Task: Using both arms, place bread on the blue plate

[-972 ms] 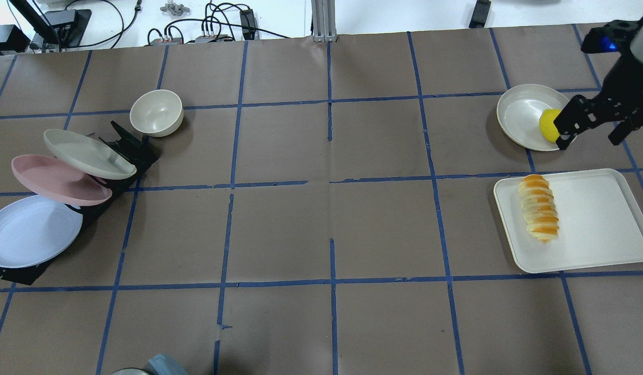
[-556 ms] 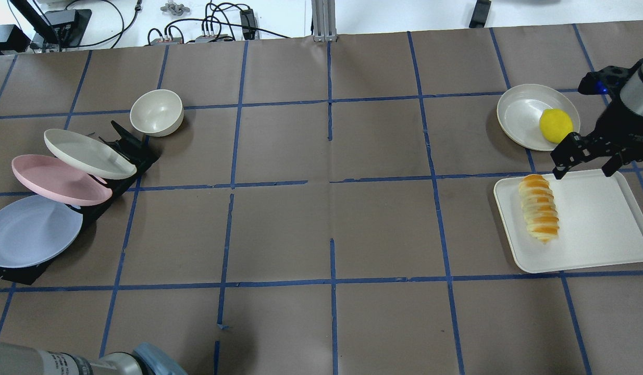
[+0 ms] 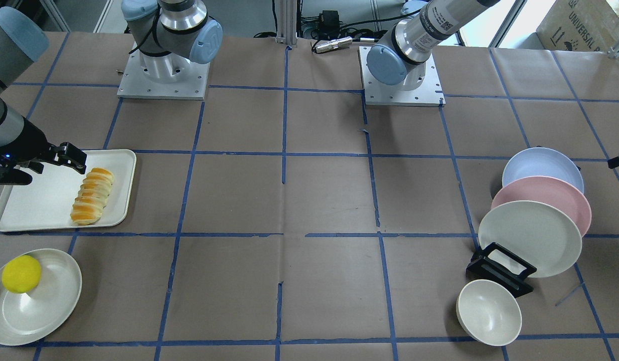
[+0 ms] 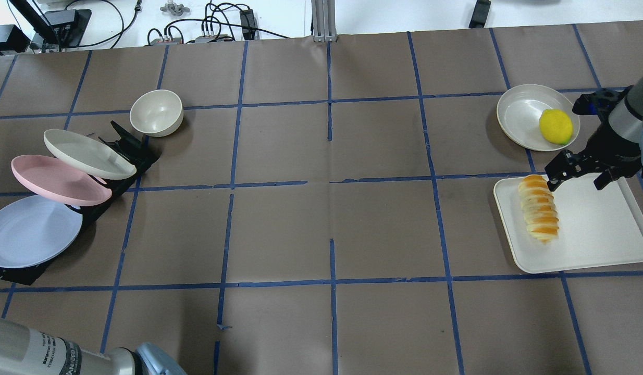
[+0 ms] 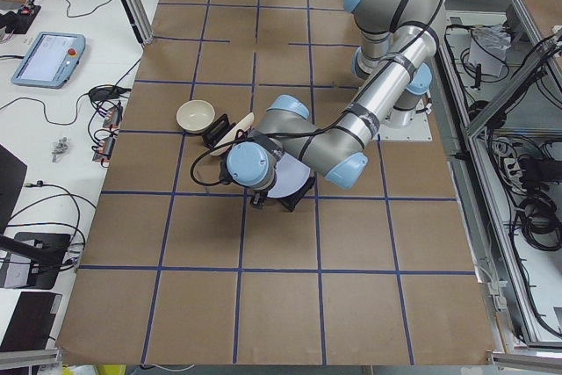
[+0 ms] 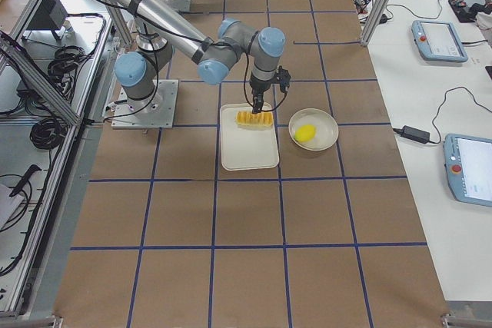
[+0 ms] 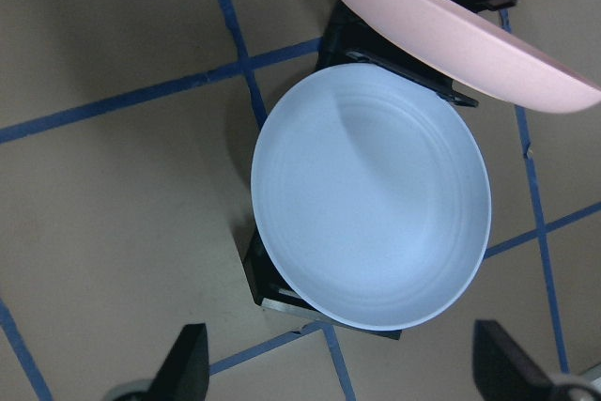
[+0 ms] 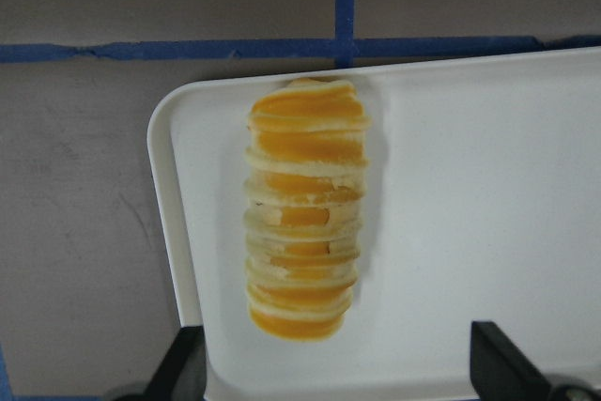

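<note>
The bread [image 4: 539,214] lies on the left part of a white tray [image 4: 597,229]; it also shows in the front view [image 3: 92,196] and the right wrist view [image 8: 303,232]. My right gripper [image 4: 577,182] is open and empty, above the tray's far edge, just right of the bread's far end [image 3: 48,173]. The blue plate [image 4: 32,230] leans in a black rack at the far left, nearest me [image 3: 540,168]. My left gripper [image 7: 343,368] is open and empty, hovering above the blue plate [image 7: 371,194]. In the overhead view both arms show.
A pink plate [image 4: 58,179] and a cream plate [image 4: 87,153] lean in the same rack [image 4: 126,148]. A cream bowl [image 4: 156,112] stands behind it. A cream plate [image 4: 522,117] with a yellow ball [image 4: 556,126] sits beyond the tray.
My right gripper has moved from over the yellow ball's plate towards me, to the tray's far edge beside the bread. My left arm has come into the overhead view's lower left.
</note>
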Robot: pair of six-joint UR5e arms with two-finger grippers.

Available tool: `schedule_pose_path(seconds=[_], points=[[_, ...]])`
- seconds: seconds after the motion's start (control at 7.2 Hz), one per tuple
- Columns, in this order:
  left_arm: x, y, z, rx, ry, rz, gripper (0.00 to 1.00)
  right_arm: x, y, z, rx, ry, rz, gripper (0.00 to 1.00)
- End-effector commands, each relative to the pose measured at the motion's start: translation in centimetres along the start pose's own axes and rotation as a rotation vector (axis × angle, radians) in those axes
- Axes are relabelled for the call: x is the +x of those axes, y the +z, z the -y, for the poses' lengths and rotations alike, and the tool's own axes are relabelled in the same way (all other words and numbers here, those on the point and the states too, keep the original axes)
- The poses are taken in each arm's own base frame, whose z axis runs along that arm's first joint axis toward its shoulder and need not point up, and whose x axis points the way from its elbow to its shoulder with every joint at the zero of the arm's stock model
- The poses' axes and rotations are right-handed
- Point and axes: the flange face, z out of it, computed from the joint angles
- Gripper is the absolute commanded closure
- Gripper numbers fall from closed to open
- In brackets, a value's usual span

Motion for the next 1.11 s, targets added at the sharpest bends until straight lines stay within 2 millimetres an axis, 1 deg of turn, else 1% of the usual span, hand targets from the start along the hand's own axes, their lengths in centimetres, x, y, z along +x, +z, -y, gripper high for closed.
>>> schedule_pose_path(seconds=[0.0,0.14,0.28,0.42,0.56,0.69,0.83,0.97], points=[[0.1,3.1,3.0,-0.026,-0.018,-0.03,0.0,0.3,1.7,0.3,0.032,0.007,-0.013,0.01],[-0.5,4.6,4.0,-0.033,-0.009,-0.033,0.0,0.5,2.7,1.1,0.045,0.008,-0.018,0.01],[-1.7,6.6,4.2,-0.043,-0.011,-0.057,0.0,1.0,4.2,2.1,0.045,0.014,-0.016,0.01],[-2.3,7.8,4.3,-0.057,-0.013,-0.073,0.0,1.4,5.5,3.2,0.053,0.019,-0.02,0.01],[-2.8,8.8,4.1,-0.077,-0.015,-0.082,0.0,1.7,5.9,3.8,0.05,0.023,-0.02,0.01],[-3.7,10.3,3.8,-0.108,-0.019,-0.094,0.0,1.3,5.7,3.3,0.043,0.049,-0.02,0.01],[-4.1,10.8,3.5,-0.114,-0.023,-0.099,0.0,0.6,5.7,2.8,0.046,0.07,0.0,0.01],[-4.0,11.2,3.4,-0.119,-0.024,-0.107,0.0,-0.1,6.6,2.0,0.035,0.077,0.021,0.01]])
